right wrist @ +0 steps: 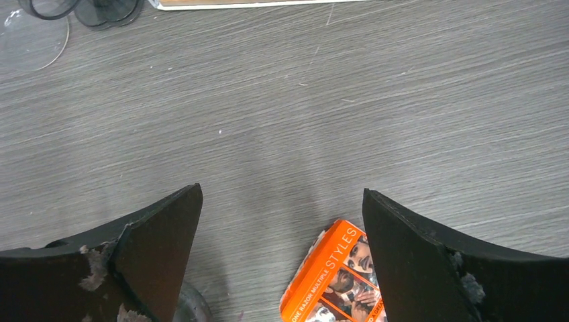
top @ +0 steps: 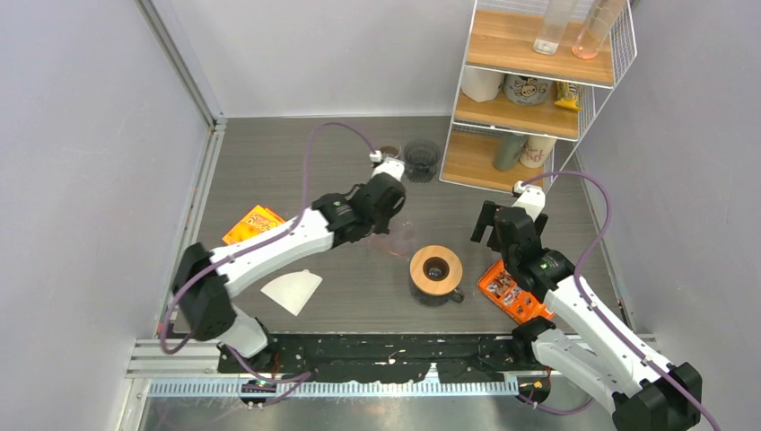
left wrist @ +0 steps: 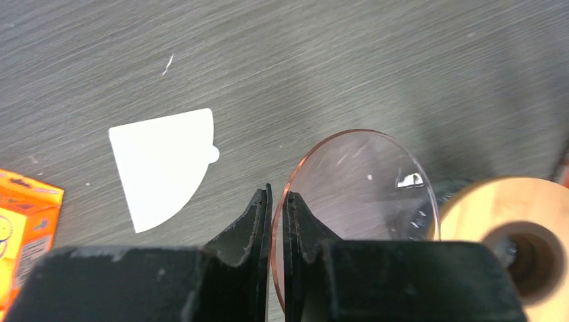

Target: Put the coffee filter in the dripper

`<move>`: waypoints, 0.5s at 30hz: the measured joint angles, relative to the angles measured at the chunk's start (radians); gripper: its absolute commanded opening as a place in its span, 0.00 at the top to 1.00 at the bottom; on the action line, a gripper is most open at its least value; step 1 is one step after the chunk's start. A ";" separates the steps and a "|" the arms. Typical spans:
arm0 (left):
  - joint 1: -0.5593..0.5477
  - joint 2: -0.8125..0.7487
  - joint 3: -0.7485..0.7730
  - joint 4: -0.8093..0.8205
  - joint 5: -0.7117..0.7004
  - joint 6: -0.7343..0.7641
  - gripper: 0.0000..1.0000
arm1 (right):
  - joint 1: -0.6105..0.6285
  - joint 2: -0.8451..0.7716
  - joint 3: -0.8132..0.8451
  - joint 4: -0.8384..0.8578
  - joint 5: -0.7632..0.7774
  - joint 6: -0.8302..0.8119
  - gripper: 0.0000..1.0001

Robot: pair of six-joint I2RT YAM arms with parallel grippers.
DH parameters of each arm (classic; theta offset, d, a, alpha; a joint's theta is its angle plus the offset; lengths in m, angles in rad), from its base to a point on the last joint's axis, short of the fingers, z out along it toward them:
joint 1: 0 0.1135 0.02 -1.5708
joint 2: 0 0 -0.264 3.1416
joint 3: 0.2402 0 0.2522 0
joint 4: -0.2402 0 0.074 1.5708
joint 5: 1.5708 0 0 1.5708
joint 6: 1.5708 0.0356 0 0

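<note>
The filter (top: 292, 290) lies flat on the table (top: 269, 162), near and left of centre, touching nothing, with bare table on every side of it. An orange packet (top: 254, 223) lies farther out on its left, well apart.

The left gripper (left wrist: 276, 194) has its jaws pinching the rim of the clear pink dripper (left wrist: 355, 181), one jaw inside the rim and one outside. The dripper sits mid-table, just far and left of a wood-ringed pot (top: 436, 268); in the left wrist view its rim overlaps the pot's ring, and whether they touch I cannot tell. The left arm slants across the table, passing on the far side of the filter.

The right gripper (right wrist: 282, 190) hangs with its jaws spread wide and nothing between them, right of the pot. An orange box (top: 510, 292) lies under that arm near the right edge.

At the far right a wire shelf (top: 529, 112) stands on the table, and a dark glass (top: 422, 160) stands just left of it. The far left of the table is bare.
</note>
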 measured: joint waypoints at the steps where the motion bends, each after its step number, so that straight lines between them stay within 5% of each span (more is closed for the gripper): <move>1: 0.011 -0.054 -0.045 0.039 0.029 0.004 1.00 | 0.000 0.000 0.000 0.004 -0.008 -0.003 0.05; 8: 0.099 -0.301 -0.317 0.368 0.355 0.003 1.00 | 0.000 -0.024 -0.011 0.039 -0.051 -0.021 0.05; 15: 0.097 -0.308 -0.342 0.509 0.600 0.003 1.00 | 0.000 -0.073 -0.024 0.070 -0.073 -0.030 0.05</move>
